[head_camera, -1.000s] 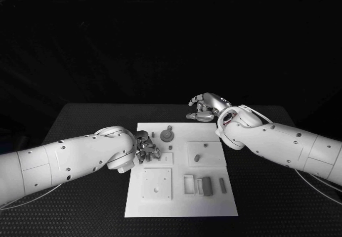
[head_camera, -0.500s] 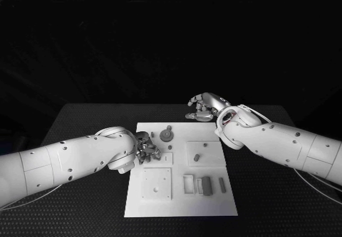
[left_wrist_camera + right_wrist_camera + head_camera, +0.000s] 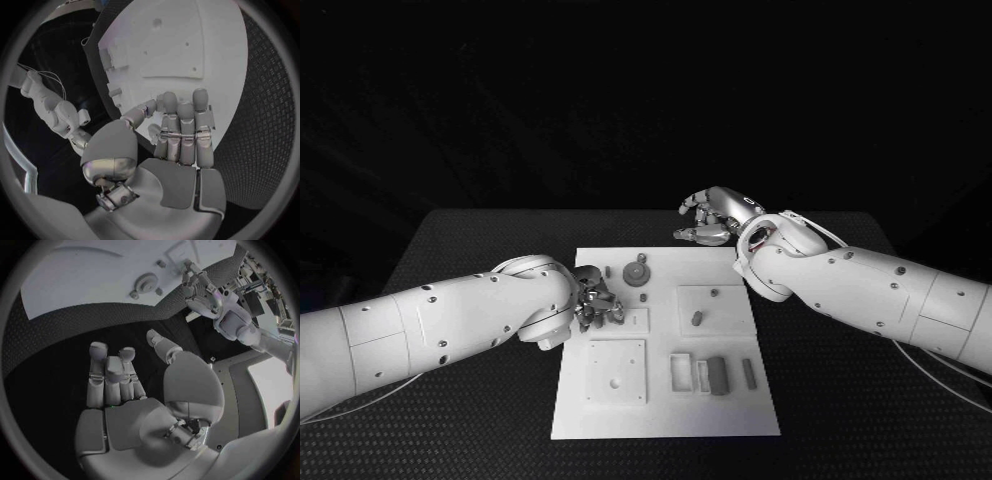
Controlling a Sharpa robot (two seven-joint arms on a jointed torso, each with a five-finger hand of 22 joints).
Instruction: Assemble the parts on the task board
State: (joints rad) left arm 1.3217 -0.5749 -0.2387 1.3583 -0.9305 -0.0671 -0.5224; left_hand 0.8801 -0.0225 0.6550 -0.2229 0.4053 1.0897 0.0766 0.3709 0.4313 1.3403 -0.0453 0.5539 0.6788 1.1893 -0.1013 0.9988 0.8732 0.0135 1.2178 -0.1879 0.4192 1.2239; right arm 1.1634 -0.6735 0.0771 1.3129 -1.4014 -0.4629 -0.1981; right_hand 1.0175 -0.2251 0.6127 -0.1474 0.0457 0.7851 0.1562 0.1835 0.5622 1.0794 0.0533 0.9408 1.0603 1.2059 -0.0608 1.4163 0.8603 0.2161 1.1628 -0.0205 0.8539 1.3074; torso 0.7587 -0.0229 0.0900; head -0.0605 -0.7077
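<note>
The task board (image 3: 668, 400) lies just under the left hand (image 3: 596, 298), fingers curled, holding nothing. The right hand (image 3: 713, 218), past its far edge, is curled and empty too.

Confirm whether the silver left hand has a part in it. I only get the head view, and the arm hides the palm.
Observer: No. The left wrist view shows the left hand with a bare palm. The fingers lie bent, side by side, over the edge of the white task board.
Operator: And the right one?
Observer: The right wrist view shows nothing in the right hand either. Its thumb stands apart from loosely bent fingers, and it hovers over the black table, just off the board.
</note>
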